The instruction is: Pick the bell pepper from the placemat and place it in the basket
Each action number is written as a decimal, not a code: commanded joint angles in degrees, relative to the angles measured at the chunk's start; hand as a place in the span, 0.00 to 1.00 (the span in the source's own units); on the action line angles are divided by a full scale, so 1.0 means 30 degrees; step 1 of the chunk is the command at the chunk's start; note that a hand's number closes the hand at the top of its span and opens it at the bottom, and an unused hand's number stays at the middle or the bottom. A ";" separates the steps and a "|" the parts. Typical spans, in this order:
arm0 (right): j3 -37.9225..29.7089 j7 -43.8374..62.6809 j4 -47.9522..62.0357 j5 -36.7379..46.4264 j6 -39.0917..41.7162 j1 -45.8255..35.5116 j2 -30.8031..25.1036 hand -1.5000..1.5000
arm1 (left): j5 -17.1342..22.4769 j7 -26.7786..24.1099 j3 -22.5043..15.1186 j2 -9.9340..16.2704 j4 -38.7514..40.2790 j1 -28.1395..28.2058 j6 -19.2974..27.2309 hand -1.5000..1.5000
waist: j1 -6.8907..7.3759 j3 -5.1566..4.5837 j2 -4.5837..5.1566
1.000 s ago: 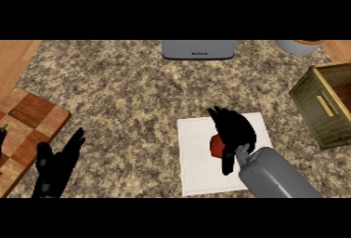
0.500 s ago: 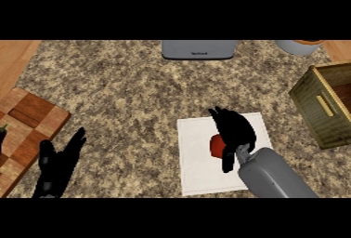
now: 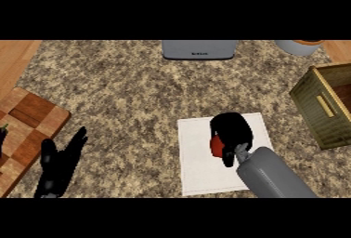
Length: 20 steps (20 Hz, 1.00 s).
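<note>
Fingers of your right hand (image 3: pixel 231 135) curl over the bell pepper (image 3: pixel 217 146), on the placemat (image 3: pixel 198 174) well left of the basket (image 3: pixel 323 111); seat the hold before lifting; its axis is hidden, so I cannot tell; left hand (image 3: pixel 58 162) rests open, far left of the placemat.
</note>
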 commanded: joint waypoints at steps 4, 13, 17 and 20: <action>0.0677 -0.1226 -0.3596 0.0937 0.0473 0.2411 -0.1709 1.00 | -0.0454 -0.0180 -0.0086 -0.0605 0.1379 0.0519 -0.0051 0.50 | -0.0424 -0.0188 0.0041; -0.0347 -0.3554 -1.4693 0.0358 -0.1834 1.0682 -0.8765 1.00 | 0.0051 -0.1090 0.0999 -0.0151 0.1401 0.1660 -0.0334 0.50 | -0.1221 -0.0197 -0.0061; -0.3048 -0.3638 -1.7877 -0.2690 -0.3029 1.2513 -0.7971 1.00 | 0.0148 0.0219 0.0826 -0.0319 0.0229 0.1295 0.0013 0.50 | -0.1370 -0.0165 -0.0035; -0.4157 -0.3456 -1.9152 -0.6760 -0.4947 1.2714 -0.3996 1.00 | 0.0117 0.0064 0.0828 -0.0110 -0.0331 0.1960 -0.0090 0.50 | -0.1727 -0.0075 -0.0055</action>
